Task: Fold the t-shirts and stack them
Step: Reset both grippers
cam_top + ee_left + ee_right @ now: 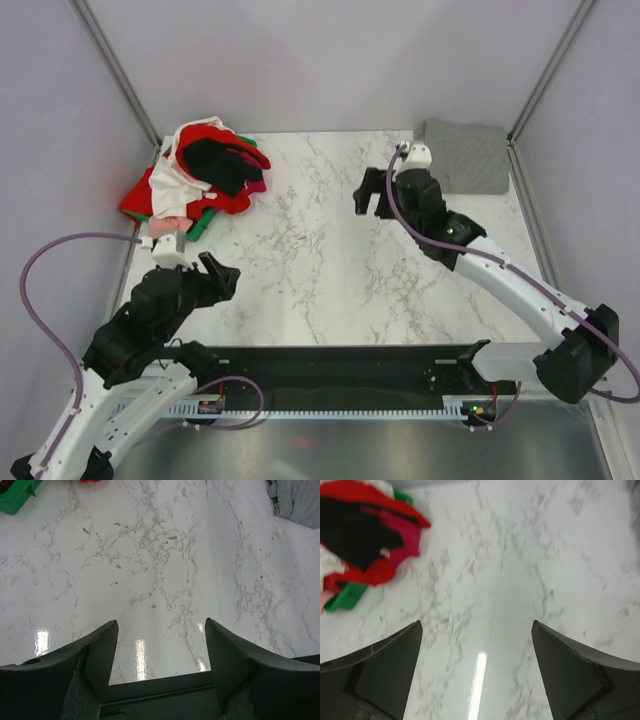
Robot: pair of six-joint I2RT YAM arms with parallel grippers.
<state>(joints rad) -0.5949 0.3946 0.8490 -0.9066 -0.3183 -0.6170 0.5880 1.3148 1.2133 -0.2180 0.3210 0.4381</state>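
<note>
left pincer sat at the lower left of the overhead frame, jaws spread wide and gripping nothing, with only the marble worktop showing between them in its wrist view. right pincer hung right of centre, high in the frame, jaws parted too and holding nothing, pointed toward the left. and there was the heap of t-shirts, bunched in the worktop's upper left corner: red, white, black and pink all tangled, a strip of green poking out at the lower edge. over in the upper right corner lay the grey t-shirt, a flat folded rectangle just behind the right arm's wrist. neither pincer touched any cloth. the right wrist view caught the heap at its upper left, and the left wrist view showed a grey edge at its upper right.
</note>
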